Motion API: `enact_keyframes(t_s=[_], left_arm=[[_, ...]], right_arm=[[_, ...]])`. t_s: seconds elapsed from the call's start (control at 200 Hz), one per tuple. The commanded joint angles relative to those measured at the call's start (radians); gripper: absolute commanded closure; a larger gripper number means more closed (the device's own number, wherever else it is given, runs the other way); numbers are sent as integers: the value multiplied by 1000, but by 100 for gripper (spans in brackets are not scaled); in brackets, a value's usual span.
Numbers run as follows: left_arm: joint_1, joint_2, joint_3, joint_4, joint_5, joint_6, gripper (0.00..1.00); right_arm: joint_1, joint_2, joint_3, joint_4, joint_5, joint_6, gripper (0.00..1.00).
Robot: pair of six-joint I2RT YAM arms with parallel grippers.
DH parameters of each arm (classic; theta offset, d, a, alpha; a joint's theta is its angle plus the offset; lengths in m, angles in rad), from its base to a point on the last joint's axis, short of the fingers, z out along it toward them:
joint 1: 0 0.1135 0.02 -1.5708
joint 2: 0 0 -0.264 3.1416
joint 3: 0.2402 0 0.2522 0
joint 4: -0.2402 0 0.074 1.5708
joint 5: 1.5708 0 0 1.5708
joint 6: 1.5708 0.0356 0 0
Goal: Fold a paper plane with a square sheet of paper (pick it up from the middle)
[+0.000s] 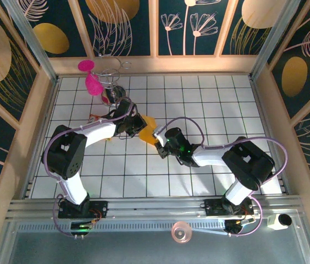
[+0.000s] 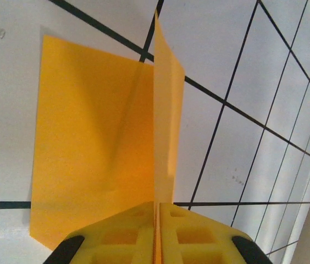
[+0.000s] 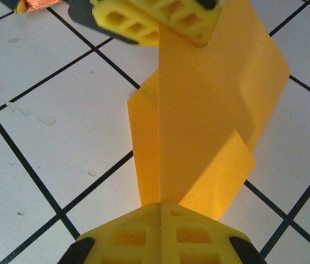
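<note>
Left gripper (image 2: 156, 213) sits at the bottom centre of its wrist view with its yellow fingers (image 2: 116, 236) pressed together on the near edge of the square sheet of paper (image 2: 94, 137). The thin orange-yellow edge runs straight up out of the seam between them. From that pinch one part of the sheet stands upright as a narrow blade reaching the top of the frame. A wider part spreads to the left and lies low over the white tiled desk (image 2: 243, 66), with a soft diagonal crease across it.

Right gripper (image 3: 160, 212) is likewise clamped on the sheet, at the bottom centre of its own wrist view, its two yellow fingers meeting on the opposite end. There the paper runs away from the pinch as a folded band, with a loose corner flap jutting out at the lower right. The left gripper bites its far end at the top of the frame.

Seen from above, both arms reach inward and meet near the middle of the desk, with the sheet held between the two grippers.

A crinkly red packet (image 3: 34, 4) peeks in at the upper left of the right wrist view. Pink pieces (image 1: 92, 82) and a wire stand (image 1: 111, 74) sit at the upper left of the desk in the overhead view.
</note>
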Motion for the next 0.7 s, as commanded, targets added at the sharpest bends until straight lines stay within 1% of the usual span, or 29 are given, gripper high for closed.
enact_keyframes(t_s=[0.0,0.135,0.21,0.235,0.265,0.345,0.425,0.496,0.556,0.601,0.691], left_arm=[[8,4,34,-14,0,17,88],[11,12,36,-13,2,18,88],[11,18,38,-11,7,21,91],[11,20,38,-9,9,21,94],[11,20,36,-8,10,21,100],[11,20,35,-1,15,16,100],[11,12,33,14,21,0,100],[11,4,30,25,21,-20,100],[10,3,31,32,18,-33,100],[10,7,32,37,19,-38,100],[9,16,32,43,17,-51,100]], right_arm=[[-7,-21,-11,27,-11,-16,100],[-7,-21,-13,28,-10,-18,100],[-7,-23,-15,30,-11,-19,100],[-7,-23,-14,31,-10,-20,100],[-7,-23,-14,31,-10,-19,100],[-7,-23,-9,21,3,-3,100],[-5,-26,8,0,22,41,79],[-2,-21,43,-39,55,96,66],[19,-17,64,-50,84,134,62],[36,-10,80,-56,133,165,59],[59,16,120,-91,197,217,59]])
